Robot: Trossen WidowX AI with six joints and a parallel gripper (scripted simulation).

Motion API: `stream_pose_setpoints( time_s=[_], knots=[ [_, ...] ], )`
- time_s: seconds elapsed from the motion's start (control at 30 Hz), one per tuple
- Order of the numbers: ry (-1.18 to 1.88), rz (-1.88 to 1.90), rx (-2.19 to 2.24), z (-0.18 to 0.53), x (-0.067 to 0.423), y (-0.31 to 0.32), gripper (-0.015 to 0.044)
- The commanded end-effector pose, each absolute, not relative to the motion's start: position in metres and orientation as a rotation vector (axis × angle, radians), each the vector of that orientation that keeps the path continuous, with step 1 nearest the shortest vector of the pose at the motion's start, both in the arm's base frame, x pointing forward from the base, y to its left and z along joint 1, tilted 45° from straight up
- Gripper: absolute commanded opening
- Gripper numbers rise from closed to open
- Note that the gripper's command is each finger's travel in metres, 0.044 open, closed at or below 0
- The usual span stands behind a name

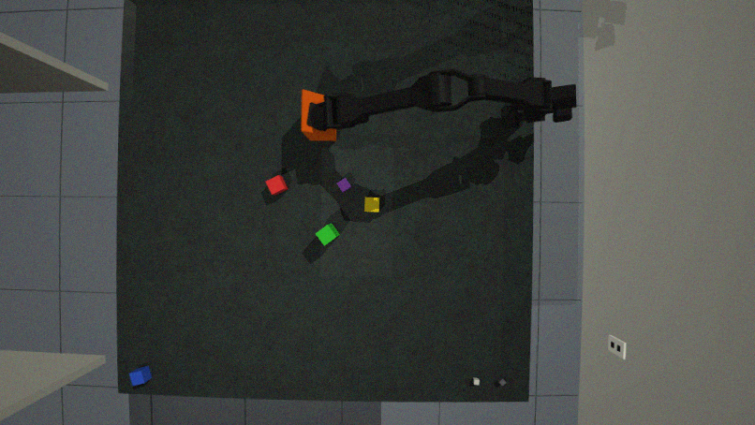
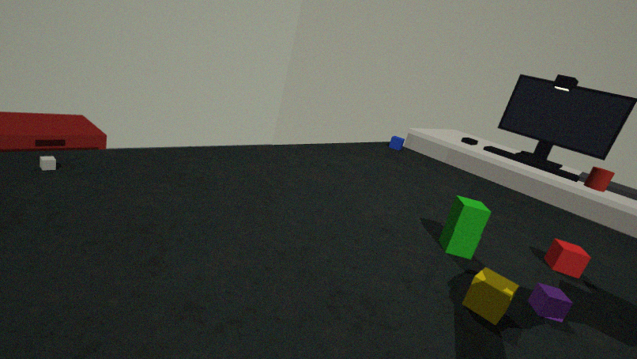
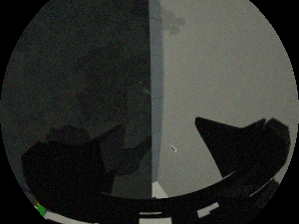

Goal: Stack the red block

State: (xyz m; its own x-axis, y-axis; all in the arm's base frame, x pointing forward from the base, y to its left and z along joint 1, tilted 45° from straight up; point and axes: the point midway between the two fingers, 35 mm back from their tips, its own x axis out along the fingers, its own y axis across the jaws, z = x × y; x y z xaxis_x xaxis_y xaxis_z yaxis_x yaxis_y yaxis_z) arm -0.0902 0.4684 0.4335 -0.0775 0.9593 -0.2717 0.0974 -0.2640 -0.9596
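Observation:
The red block (image 1: 275, 184) (image 2: 567, 257) lies on the dark table (image 1: 211, 316) (image 2: 223, 245), by itself. The green tower (image 1: 326, 233) (image 2: 464, 227) stands upright a little way from it, with nothing on top. My arm reaches from its orange base (image 1: 307, 113) out to the table's right edge, where the gripper (image 1: 566, 102) hangs far from both blocks. In the wrist view the gripper (image 3: 154, 154) is open and empty, looking down at the table edge and the floor. The gripper does not show in the exterior view.
A yellow block (image 1: 371, 204) (image 2: 489, 295) and a purple block (image 1: 343, 184) (image 2: 549, 301) lie to one side of the red block and the tower. A blue block (image 1: 140, 376) (image 2: 396, 142) and a white cube (image 1: 476, 381) (image 2: 47, 162) sit at far corners. A desk with a monitor (image 2: 566, 113) flanks the table.

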Motion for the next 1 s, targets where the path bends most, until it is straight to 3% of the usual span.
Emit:
stream_pose_setpoints(
  time_s=[0.0, 0.5, 0.97],
  knots=[
    [-1.11, 1.399, -1.413, 0.436, -0.056, 0.469, 0.044],
    [-0.694, 1.245, -1.444, 0.4, 0.111, 0.469, 0.044],
    [-0.27, 1.172, -1.51, 0.318, 0.261, 0.418, 0.044]
  ],
)
